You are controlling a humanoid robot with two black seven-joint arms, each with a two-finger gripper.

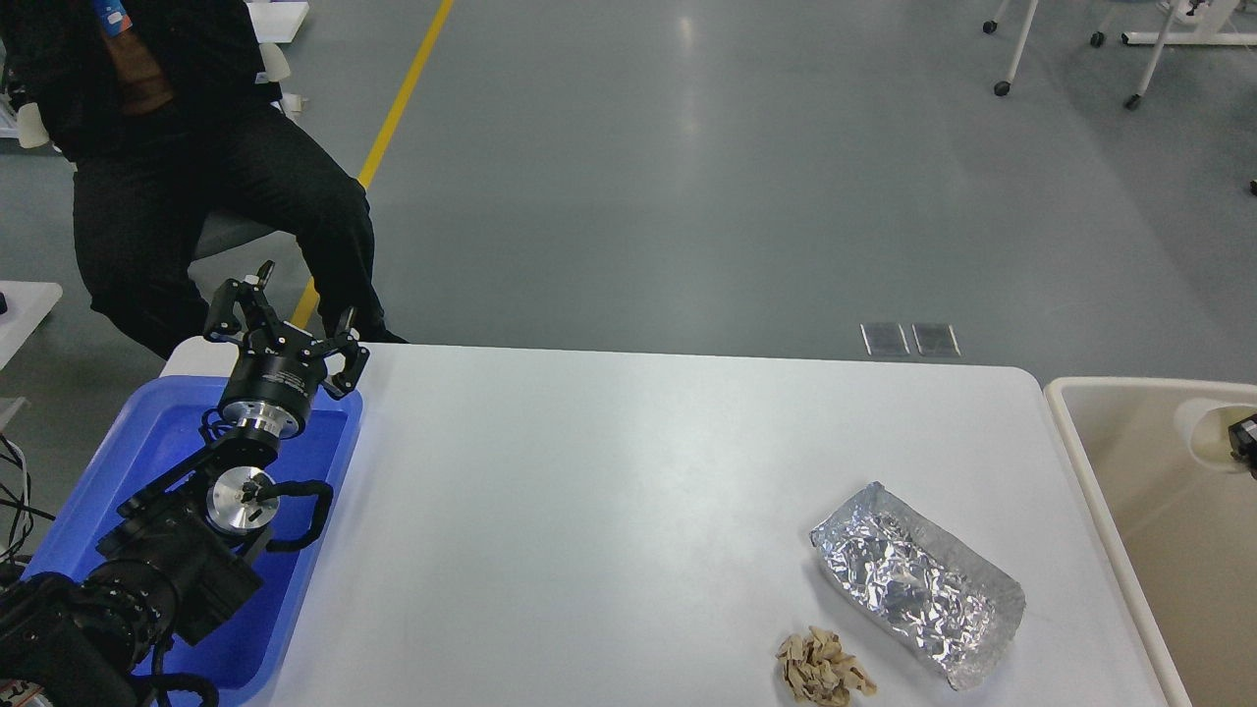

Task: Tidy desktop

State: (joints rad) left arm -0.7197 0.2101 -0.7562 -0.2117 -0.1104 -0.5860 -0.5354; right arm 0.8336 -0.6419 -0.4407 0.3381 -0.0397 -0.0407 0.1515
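Note:
The white desktop (609, 511) holds a crumpled foil tray (918, 579) at the front right and a small heap of tan scraps (823, 670) just left of it at the front edge. My left gripper (287, 306) is open and empty, held up over the far end of the blue tray (147, 442) at the left. My right gripper (1242, 437) shows only at the right edge, over the beige bin (1080, 452). It holds a white paper cup (1203, 432) by the rim, with the cup inside the bin's outline.
A person in black (196, 167) sits beyond the table's far left corner, close to my left gripper. A small white table's corner (25, 304) lies at the far left. The beige bin stands against the desktop's right edge.

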